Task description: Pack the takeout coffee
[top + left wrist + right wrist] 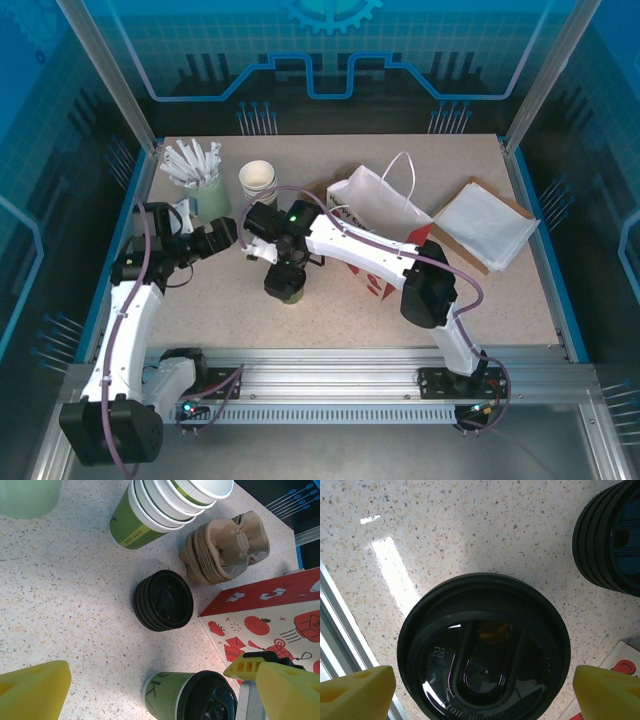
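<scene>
The takeout coffee (292, 293) stands upright on the table: an olive-green paper cup (170, 695) with a round black lid (482, 650). My right gripper (283, 278) hangs straight above it. In the right wrist view, the right gripper (480, 695) is open, with a yellow finger (355, 692) on either side of the lid and a small gap at each side. My left gripper (222, 238) is to the left of the cup, open and holding nothing. In the left wrist view, the left gripper (157, 692) looks across the table at the cup.
A pile of bare black lids (163, 600) lies just behind the cup. A stack of lidless cups (258, 180) and brown cup carriers (225, 545) stand further back. The red-and-white paper bag (380, 215) lies to the right, with napkins (490, 225) beyond it. A green holder of stirrers (195, 180) is at the back left.
</scene>
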`<action>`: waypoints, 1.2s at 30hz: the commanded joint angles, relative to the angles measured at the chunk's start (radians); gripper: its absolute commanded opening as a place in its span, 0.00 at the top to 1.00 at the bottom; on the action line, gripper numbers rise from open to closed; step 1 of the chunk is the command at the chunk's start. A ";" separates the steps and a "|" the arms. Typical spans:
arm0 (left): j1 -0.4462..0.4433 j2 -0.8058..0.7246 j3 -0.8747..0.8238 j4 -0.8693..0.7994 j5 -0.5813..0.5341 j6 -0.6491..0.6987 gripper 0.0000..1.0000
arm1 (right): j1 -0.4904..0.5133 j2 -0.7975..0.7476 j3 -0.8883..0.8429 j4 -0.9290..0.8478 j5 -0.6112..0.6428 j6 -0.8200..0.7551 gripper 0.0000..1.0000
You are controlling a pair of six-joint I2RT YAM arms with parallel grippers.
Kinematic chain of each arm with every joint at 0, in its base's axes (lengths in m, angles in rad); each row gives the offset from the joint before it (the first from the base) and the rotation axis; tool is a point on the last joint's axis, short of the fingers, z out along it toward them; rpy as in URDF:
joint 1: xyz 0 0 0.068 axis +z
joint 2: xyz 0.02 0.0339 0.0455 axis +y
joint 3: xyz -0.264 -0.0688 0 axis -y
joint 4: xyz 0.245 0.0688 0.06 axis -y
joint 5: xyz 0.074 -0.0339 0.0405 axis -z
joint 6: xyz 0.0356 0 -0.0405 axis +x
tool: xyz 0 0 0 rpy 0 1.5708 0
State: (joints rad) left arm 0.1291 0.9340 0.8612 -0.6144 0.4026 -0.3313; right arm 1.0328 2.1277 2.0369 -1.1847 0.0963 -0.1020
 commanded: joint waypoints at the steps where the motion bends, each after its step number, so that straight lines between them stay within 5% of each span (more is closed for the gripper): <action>1: 0.010 0.001 -0.019 0.025 0.040 0.014 0.04 | -0.008 0.018 0.026 -0.028 -0.018 -0.014 0.10; 36: 0.011 -0.001 -0.031 0.041 0.083 0.009 0.04 | -0.011 0.060 0.048 -0.049 0.000 -0.018 0.33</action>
State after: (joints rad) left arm 0.1291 0.9344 0.8478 -0.5930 0.4526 -0.3317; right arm 1.0328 2.1586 2.0640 -1.2037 0.0975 -0.1127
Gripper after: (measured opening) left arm 0.954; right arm 0.687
